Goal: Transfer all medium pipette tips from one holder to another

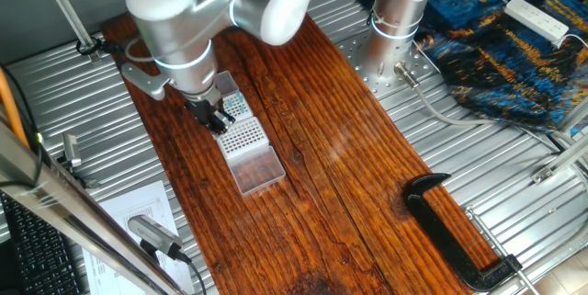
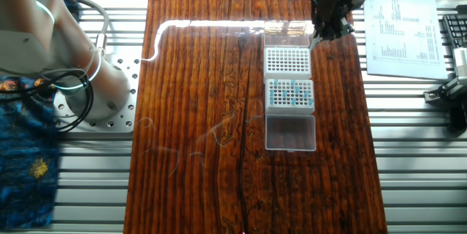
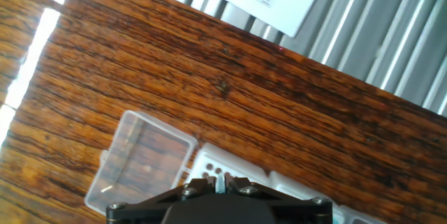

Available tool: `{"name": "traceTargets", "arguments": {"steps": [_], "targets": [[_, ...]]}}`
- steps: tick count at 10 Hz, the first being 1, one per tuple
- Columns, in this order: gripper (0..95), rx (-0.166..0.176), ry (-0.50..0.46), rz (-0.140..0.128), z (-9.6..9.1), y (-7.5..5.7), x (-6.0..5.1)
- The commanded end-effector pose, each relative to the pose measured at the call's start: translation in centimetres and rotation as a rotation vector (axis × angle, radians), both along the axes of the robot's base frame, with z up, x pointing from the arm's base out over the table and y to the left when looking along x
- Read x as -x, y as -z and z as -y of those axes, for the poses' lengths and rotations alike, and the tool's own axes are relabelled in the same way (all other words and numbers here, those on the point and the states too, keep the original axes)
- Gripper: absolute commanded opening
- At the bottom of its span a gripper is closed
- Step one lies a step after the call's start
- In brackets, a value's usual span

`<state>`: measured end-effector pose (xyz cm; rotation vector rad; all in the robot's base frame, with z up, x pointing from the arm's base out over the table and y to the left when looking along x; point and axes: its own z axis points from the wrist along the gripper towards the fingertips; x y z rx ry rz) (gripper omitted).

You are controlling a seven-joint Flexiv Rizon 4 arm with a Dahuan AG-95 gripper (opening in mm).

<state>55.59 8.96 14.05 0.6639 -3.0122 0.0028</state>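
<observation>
Gripper: the gripper (image 2: 322,31) hangs over the far corner of the empty rack (image 2: 287,60); in the hand view the fingers sit close together with a thin pale-blue sliver between them (image 3: 219,182) — it looks like one tip pinched there, though it is too small to be sure.
Medium pipette tips: the medium pipette tips (image 2: 291,92) show as teal dots scattered across the middle rack (image 2: 271,104), which sits just beside the empty rack on the wooden table (image 2: 197,117).
Lid: a clear lid (image 2: 290,133) lies open on the near side of the middle rack.
Stage: judged mid-transfer — the white rack shows no blue dots, so most of the job remains.
Risk, alignment: the holes are tiny against the fingers; a slight offset would land the tip on the grid face and it would tilt or fall.
Risk, grip: so slim a part can slip or cock in the jaws — a skewed tip will not seat.
Risk, rack: pressing down off-centre near the corner could nudge the light rack across the wood.
Risk, view: the gripper hides a corner of the rack in one fixed view, so seating is hard to confirm.
</observation>
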Motion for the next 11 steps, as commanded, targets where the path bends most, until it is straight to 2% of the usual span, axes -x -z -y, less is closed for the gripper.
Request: {"name": "traceTargets", "arguments": {"steps": [1,6,11], "targets": [[0.0,-0.003,-0.006,0.003,0.1,0.1,0.1],[0.0,-0.023,-0.003,0.005,-0.2,0.9,-0.2],[0.0,-0.022,0.005,0.004,-0.8,1.4,-0.2]]}}
